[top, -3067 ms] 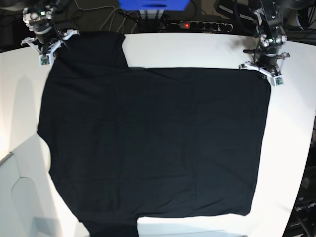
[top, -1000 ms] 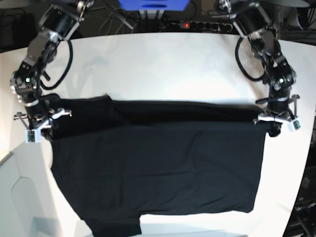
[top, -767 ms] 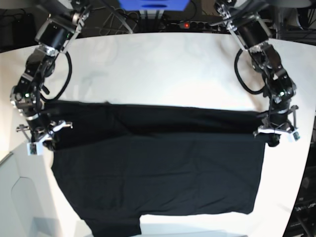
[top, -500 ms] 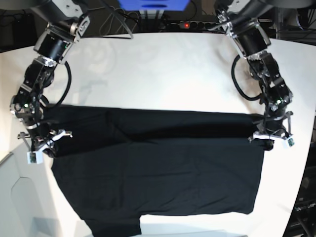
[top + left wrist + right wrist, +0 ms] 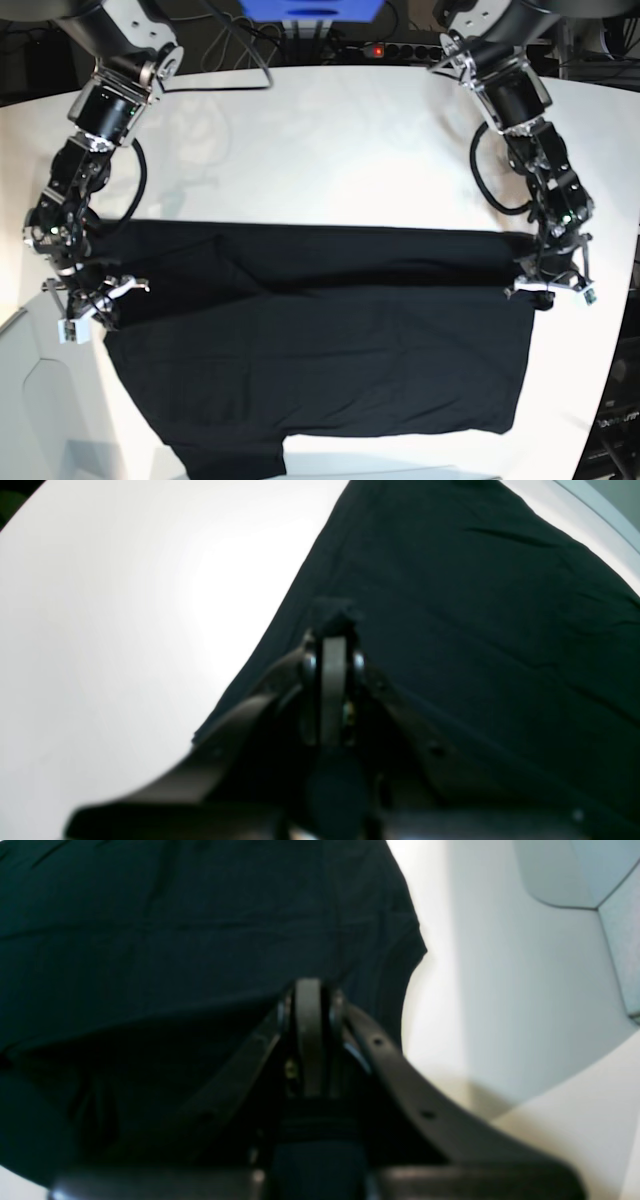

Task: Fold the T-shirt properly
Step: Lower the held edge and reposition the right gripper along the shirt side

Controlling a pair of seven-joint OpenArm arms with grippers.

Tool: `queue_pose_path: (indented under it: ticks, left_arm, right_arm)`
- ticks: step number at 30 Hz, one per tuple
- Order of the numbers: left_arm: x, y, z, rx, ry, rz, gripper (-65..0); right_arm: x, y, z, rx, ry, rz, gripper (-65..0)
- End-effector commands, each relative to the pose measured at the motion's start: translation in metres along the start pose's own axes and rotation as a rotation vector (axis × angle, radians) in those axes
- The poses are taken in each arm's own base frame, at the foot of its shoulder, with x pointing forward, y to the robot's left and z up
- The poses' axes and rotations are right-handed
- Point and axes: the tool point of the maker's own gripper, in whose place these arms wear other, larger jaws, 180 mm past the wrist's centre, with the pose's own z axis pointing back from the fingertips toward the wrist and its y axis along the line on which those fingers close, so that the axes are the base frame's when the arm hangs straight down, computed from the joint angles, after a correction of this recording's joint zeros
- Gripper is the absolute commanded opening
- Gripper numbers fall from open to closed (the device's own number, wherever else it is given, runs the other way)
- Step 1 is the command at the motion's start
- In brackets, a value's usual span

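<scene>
A wide white table [image 5: 320, 140] carries the matte black T-shirt [image 5: 320, 350], far edge doubled over. Left gripper [image 5: 548, 292] and right gripper [image 5: 88, 312] pinch its corners.

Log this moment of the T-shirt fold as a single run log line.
task: fold T-shirt | left pincer: shut on T-shirt | right pincer: shut on T-shirt | far edge doubled toward near hem | white table

White table [image 5: 330, 140]; power strip [image 5: 415, 50] and cables behind it.
</scene>
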Motion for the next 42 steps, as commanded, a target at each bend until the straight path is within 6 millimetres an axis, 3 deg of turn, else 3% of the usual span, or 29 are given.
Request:
queue_pose_path:
  ticks: [1,3,10,14,17,19,22,25,28,31,42]
  left_arm:
    - [0.024,-0.003,0.001,-0.007,-0.063,-0.006,-65.0]
    - [0.024,-0.003,0.0,-0.008,-0.063,-0.005,-64.6]
    - [0.024,-0.004,0.0,-0.01,-0.063,0.0,-49.5]
    - [0.025,-0.003,0.001,-0.008,-0.067,0.001,-45.6]
    - [0.026,-0.002,0.003,-0.007,-0.071,0.0,-41.3]
    - [0.026,0.002,0.005,0.002,-0.073,0.0,-38.0]
    - [0.02,0.031,0.012,0.058,-0.074,0.037,-33.0]
    - [0.016,0.047,0.015,0.089,-0.068,0.063,-28.5]
    - [0.009,0.052,0.017,0.098,-0.055,0.056,-27.2]
    - [0.007,0.054,0.017,0.101,-0.049,0.053,-27.4]
    - [-0.044,0.063,0.002,0.117,0.086,0.097,-27.4]
  right_arm:
    - [0.027,-0.004,0.002,-0.002,-0.076,0.013,-65.0]
    - [0.027,-0.004,0.002,-0.002,-0.076,0.013,-65.0]
    - [0.028,-0.003,0.002,0.001,-0.077,0.016,-65.0]
    - [0.027,0.02,-0.005,0.054,-0.059,0.066,-65.0]
    - [0.027,0.023,-0.006,0.059,-0.059,0.072,-64.6]
    - [0.027,0.023,-0.005,0.059,-0.059,0.073,-60.1]
    - [0.028,0.013,-0.003,0.042,-0.057,0.087,-50.0]
    - [0.029,0.01,-0.001,0.035,-0.057,0.088,-40.6]
    - [0.033,0.01,0.001,0.03,-0.07,0.095,-36.5]
    - [0.029,0.01,0.01,0.022,-0.071,0.112,-36.3]
    - [0.011,0.006,0.028,0.0,-0.048,0.156,-36.2]
